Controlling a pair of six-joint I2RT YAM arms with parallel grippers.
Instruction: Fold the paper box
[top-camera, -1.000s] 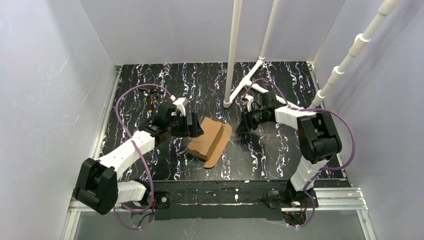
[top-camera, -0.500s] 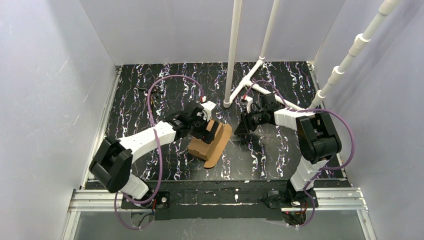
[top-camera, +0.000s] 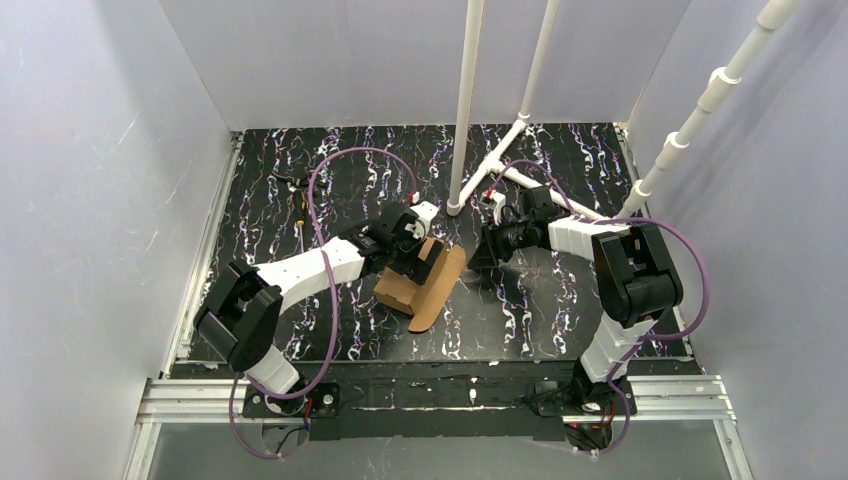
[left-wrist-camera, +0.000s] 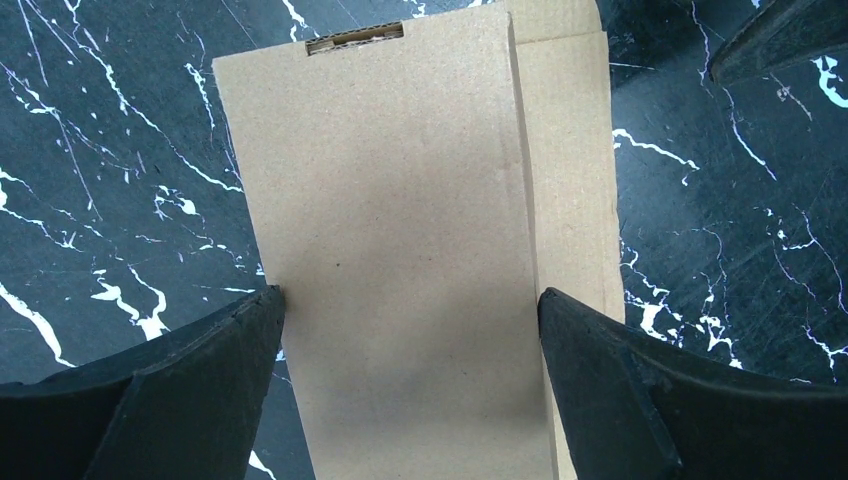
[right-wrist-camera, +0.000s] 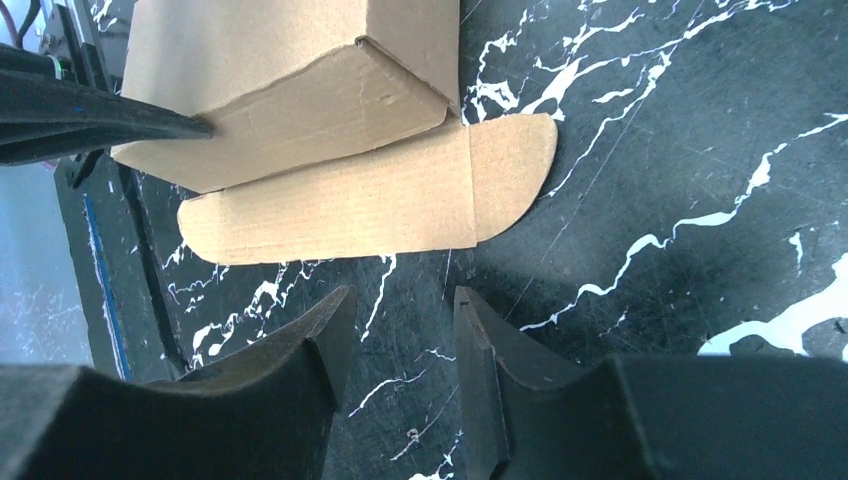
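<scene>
Beneath the left claw (left-wrist-camera: 411, 297) lies the paper box (left-wrist-camera: 390, 180).

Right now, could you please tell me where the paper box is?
In the top view the box sits mid-table, straddled by the left gripper; its rounded flap lies flat toward the right gripper.

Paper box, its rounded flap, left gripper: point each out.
paper box (left-wrist-camera: 400, 250): left wrist view, middle of its top panel.
rounded flap (right-wrist-camera: 380, 205): right wrist view, centre of the flap.
left gripper (left-wrist-camera: 410, 300): left wrist view, midway between its fingertips.
</scene>
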